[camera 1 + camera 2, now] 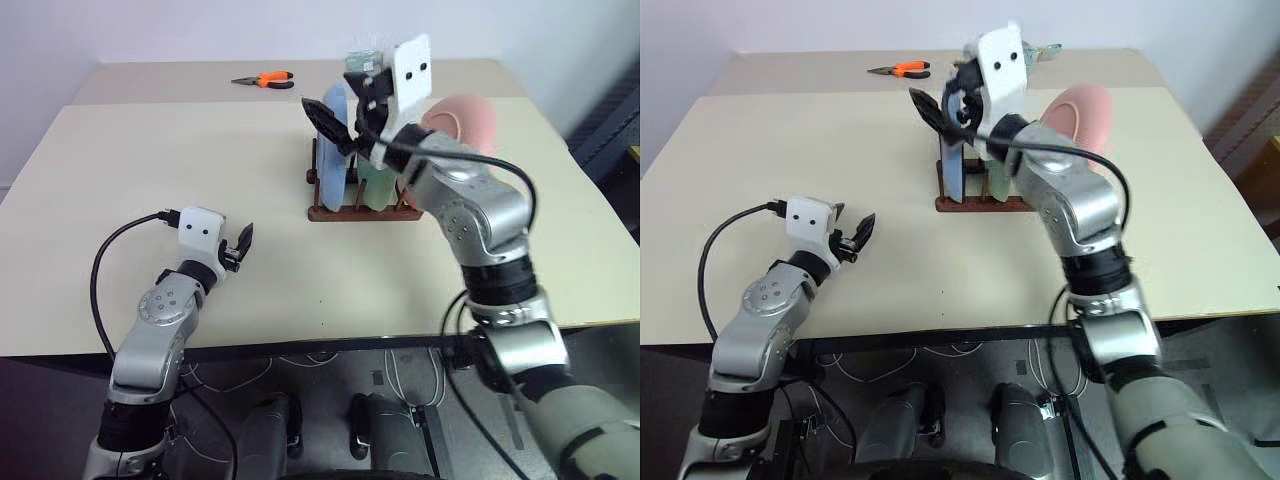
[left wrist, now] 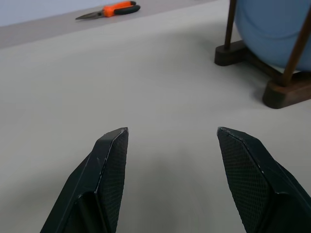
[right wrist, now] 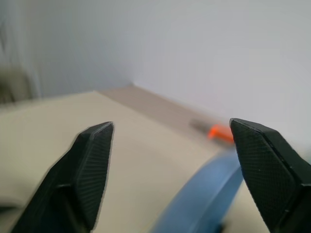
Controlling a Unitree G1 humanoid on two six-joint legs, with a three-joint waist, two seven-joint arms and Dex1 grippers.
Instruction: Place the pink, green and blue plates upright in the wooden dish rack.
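The wooden dish rack (image 1: 358,211) stands on the table past its middle. The blue plate (image 1: 332,150) stands upright at the rack's left end, and the green plate (image 1: 376,181) is upright just to its right. The pink plate (image 1: 466,124) rises at the right end behind my right arm, which hides its lower part. My right gripper (image 1: 345,100) hovers above the blue plate's rim (image 3: 204,204), open and holding nothing. My left gripper (image 1: 240,245) is open and empty low over the table's near left, pointing toward the rack (image 2: 282,92).
Orange-handled pliers (image 1: 265,80) lie at the far side of the table (image 1: 150,170). Bare tabletop stretches between my left gripper and the rack. The table's front edge runs just behind my left wrist.
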